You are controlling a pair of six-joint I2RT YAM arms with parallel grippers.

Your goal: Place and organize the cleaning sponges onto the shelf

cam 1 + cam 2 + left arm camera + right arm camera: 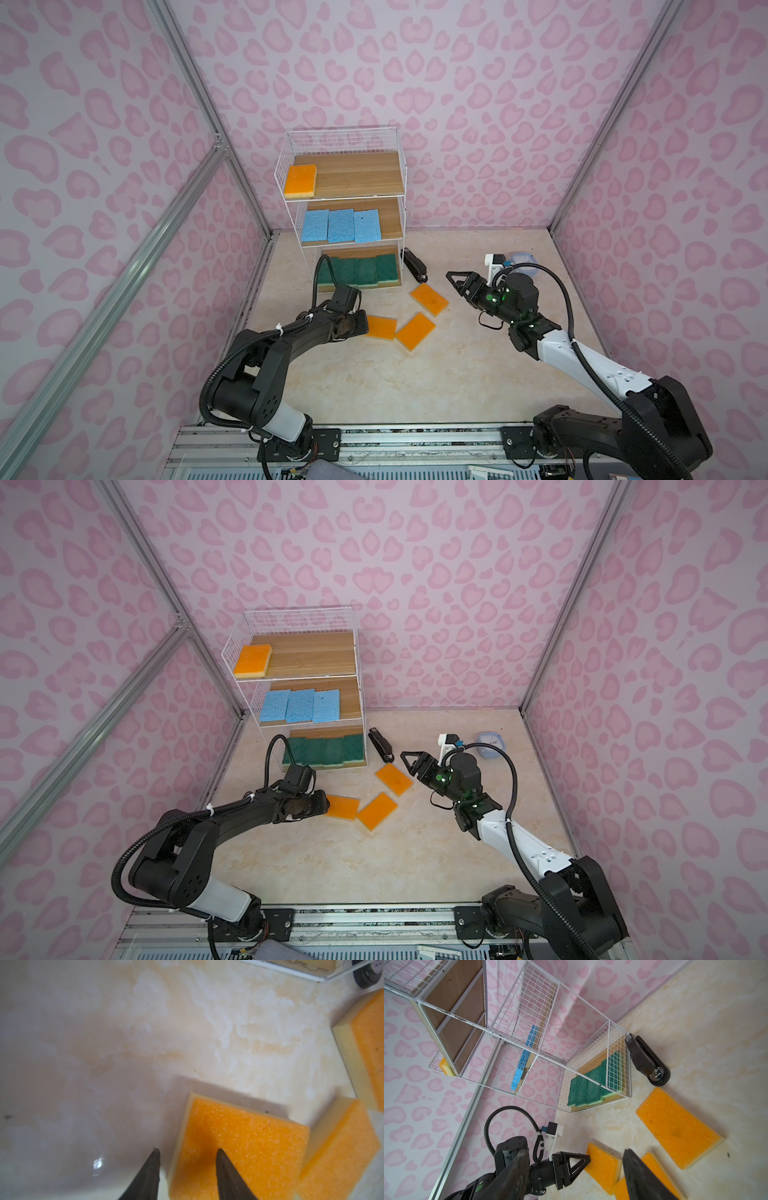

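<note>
Pink blotched walls point(478, 83) enclose my cream marbled worktop point(374, 386). My left claw point(187, 1150) stands apart astride the edge of an orange sponge point(239, 1147) lying on it before the shelf point(361, 174); my right claw point(453, 279) hangs apart near the stapler point(415, 266)

Orange sponge point(249, 1136): grainy, porous foam. Shelf point(357, 174): white wire mesh, matt wooden boards. Tabletop point(374, 382): glossy, marble-look.

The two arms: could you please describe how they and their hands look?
Both arms are mostly black with white shell sections: the left arm near its base, the right arm along the forearm. A ribbed black cable loops above each wrist. The left hand and right hand have dark, pointed triangular fingers. Green lights glow on the right wrist.
</note>
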